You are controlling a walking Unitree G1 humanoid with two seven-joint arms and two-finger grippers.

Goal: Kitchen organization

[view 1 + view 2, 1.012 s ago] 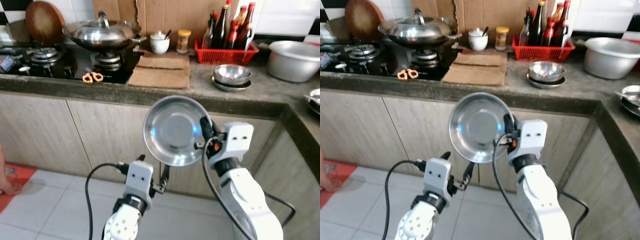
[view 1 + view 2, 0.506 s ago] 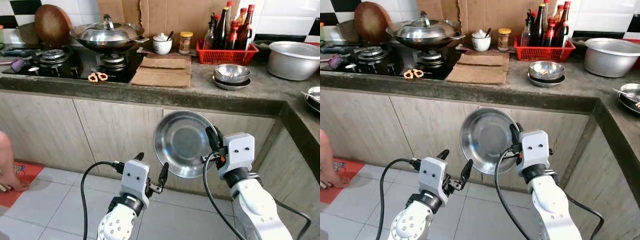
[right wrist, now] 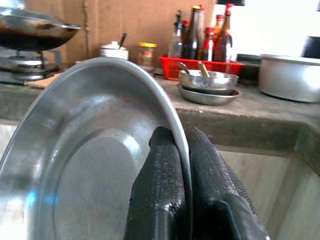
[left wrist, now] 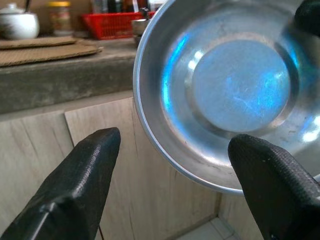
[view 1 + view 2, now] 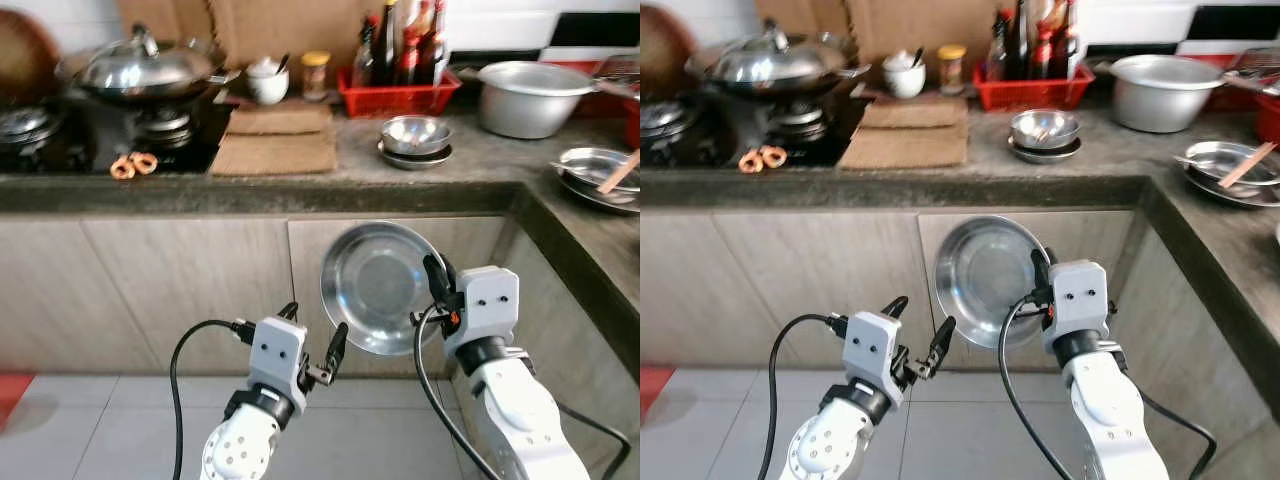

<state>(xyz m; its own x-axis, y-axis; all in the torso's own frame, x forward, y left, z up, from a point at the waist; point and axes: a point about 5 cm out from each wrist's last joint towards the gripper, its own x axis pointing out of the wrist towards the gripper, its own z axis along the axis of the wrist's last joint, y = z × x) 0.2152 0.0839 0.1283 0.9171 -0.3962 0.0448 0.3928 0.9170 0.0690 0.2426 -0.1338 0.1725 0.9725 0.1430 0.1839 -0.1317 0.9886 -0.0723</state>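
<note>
Gripping a steel plate (image 5: 378, 288) by its rim, the right tool (image 5: 436, 285) holds it upright in the air in front of the cabinet doors (image 5: 180, 290), below the edge of the bench (image 5: 300, 190). Its two black fingers (image 3: 165, 200) are pinched tight, one on each face of the thin rim, so the plate stands on edge with its hollow side facing the robot. Held this way the plate probably stays clear of the cabinet front and is ready to be lifted up and over the bench edge.

Left tool (image 5: 312, 345) hangs lower and just beside the plate, fingers spread wide and holding nothing; its wrist view shows the plate's lower rim between and beyond the two pads (image 4: 80, 185), not touching either. It looks placed to steady or take over the plate if needed.

Up on the bench, a steel bowl stacked on a plate (image 5: 414, 141) sits near the middle, in front of a red basket of bottles (image 5: 398, 92). That stack seems the likely home for the carried plate. A large metal pot (image 5: 525, 96) stands further right, another plate with chopsticks (image 5: 597, 175) on the side bench, and a lidded wok (image 5: 145, 72) sits on the stove, with flat pieces of brown cardboard (image 5: 275, 140) beside it.
</note>
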